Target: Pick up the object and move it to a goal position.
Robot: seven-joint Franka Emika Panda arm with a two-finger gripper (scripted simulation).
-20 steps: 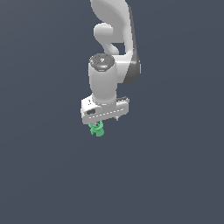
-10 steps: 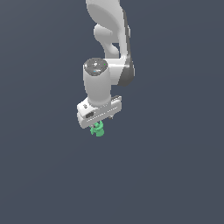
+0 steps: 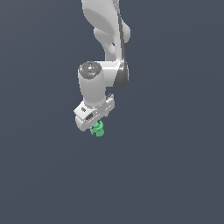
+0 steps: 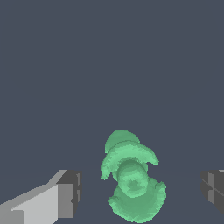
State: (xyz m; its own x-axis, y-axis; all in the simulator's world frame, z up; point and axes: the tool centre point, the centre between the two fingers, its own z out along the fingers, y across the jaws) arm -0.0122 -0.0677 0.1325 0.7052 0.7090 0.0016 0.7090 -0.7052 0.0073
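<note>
Arm shifting toward exterior view's left versus a second ago, green object [image 3: 97, 129] staying in place beneath gripper [image 3: 96, 127]. Jaws sitting wide apart in wrist view, object [image 4: 132, 179] between; contact possibly hidden, grasp unclear.

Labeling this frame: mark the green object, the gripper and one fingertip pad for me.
green object [image 4: 133, 181], wrist view, on its middle lobe.
gripper [image 4: 140, 190], wrist view, midway between the fingertips, open with gaps either side of the object.
fingertip pad [image 4: 72, 192], wrist view, on the dark pad's face.
</note>
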